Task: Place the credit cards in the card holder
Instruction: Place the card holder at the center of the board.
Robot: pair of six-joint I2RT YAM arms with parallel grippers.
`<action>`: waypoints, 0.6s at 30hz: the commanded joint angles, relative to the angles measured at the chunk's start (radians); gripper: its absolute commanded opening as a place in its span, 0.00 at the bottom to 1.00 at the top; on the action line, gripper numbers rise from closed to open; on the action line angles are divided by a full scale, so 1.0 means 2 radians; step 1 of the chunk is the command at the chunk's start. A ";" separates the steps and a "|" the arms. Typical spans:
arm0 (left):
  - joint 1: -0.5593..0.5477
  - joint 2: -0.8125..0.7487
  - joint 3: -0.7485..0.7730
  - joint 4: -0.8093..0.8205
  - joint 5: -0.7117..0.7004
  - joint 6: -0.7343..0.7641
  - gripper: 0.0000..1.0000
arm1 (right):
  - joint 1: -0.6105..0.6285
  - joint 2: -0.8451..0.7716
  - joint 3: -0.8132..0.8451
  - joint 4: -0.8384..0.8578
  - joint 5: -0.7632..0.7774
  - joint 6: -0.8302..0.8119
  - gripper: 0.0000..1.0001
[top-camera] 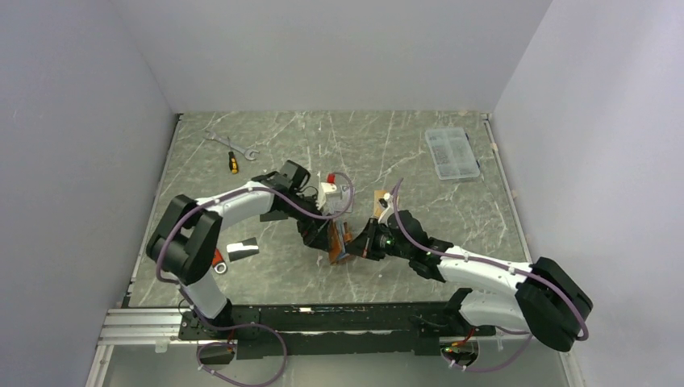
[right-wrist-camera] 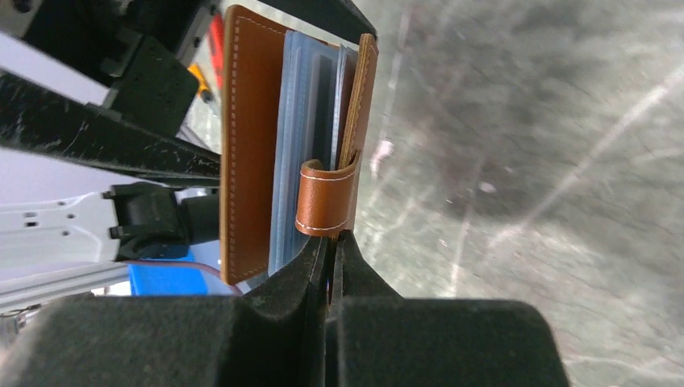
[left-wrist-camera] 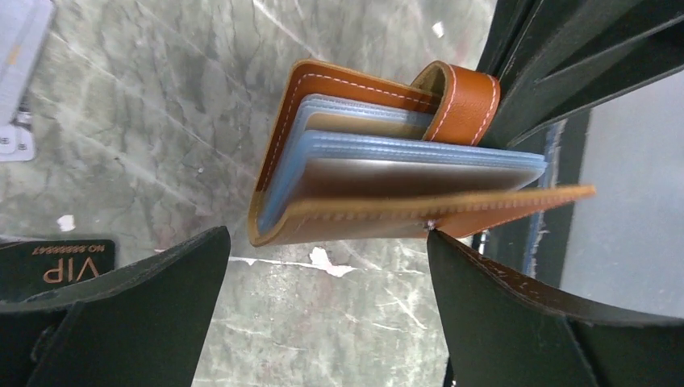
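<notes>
Tan leather, apparently lifted clear of the table, the holder hangs at mid-table between the two arms, its blue-grey sleeves fanned partly open. Jaws pressed together, the right gripper pinches one cover edge just beside the strap tab. The left gripper stands spread wide, a finger on either side of the holder and one tip right at the lower cover; whether it touches cannot be told. A black VIP card and a silver-grey card lie on the table beneath, not yet loaded. The holder looks light and floppy: covers bend, sleeves splay, and a one-edge pinch would let it swing. The stitched spine, or both covers squeezed together, seems the firmer hold. The cards look thin, stiff and slick, lying flat, so an edge probably needs lifting before any pinch.
</notes>
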 commanded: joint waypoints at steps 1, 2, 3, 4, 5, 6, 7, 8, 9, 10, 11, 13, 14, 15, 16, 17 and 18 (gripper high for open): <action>-0.043 0.039 0.030 -0.023 -0.101 0.029 0.99 | -0.006 0.014 -0.026 0.054 -0.029 0.011 0.00; -0.052 0.055 0.043 -0.039 -0.110 0.036 0.99 | -0.005 0.020 -0.033 0.052 -0.028 0.011 0.00; -0.059 0.068 0.053 -0.055 -0.114 0.040 0.99 | -0.007 0.028 -0.038 0.052 -0.027 0.010 0.00; -0.066 0.075 0.057 -0.060 -0.122 0.041 0.99 | -0.007 0.034 -0.040 0.047 -0.024 0.007 0.00; -0.076 0.080 0.061 -0.069 -0.130 0.045 0.99 | -0.006 0.040 -0.038 0.034 -0.018 0.000 0.00; -0.083 0.084 0.066 -0.074 -0.138 0.048 0.99 | -0.006 0.044 -0.038 0.022 -0.011 -0.005 0.00; -0.090 0.088 0.068 -0.076 -0.150 0.049 0.99 | -0.006 0.048 -0.041 0.015 -0.005 -0.007 0.00; -0.097 0.092 0.070 -0.080 -0.156 0.052 0.99 | -0.006 0.052 -0.046 0.014 -0.002 -0.008 0.00; -0.100 0.097 0.074 -0.084 -0.161 0.054 0.99 | -0.006 0.057 -0.051 0.013 0.003 -0.008 0.02; -0.103 0.103 0.077 -0.086 -0.162 0.054 0.99 | -0.006 0.062 -0.057 0.013 0.008 -0.006 0.06; -0.104 0.109 0.082 -0.090 -0.161 0.054 0.99 | -0.006 0.066 -0.062 0.015 0.012 -0.005 0.12; -0.107 0.116 0.091 -0.093 -0.161 0.055 0.99 | -0.006 0.065 -0.071 0.009 0.024 -0.001 0.24; -0.109 0.119 0.095 -0.095 -0.164 0.056 0.99 | -0.006 0.058 -0.073 -0.002 0.036 -0.001 0.30; -0.111 0.121 0.099 -0.099 -0.164 0.057 0.99 | -0.004 0.046 -0.075 -0.018 0.050 -0.001 0.36; -0.112 0.121 0.102 -0.100 -0.163 0.058 0.99 | 0.001 0.030 -0.075 -0.035 0.073 -0.002 0.43; -0.113 0.120 0.102 -0.101 -0.161 0.059 0.99 | 0.006 0.015 -0.077 -0.050 0.093 -0.004 0.47; -0.113 0.119 0.103 -0.103 -0.160 0.062 1.00 | 0.012 0.002 -0.078 -0.068 0.111 -0.007 0.50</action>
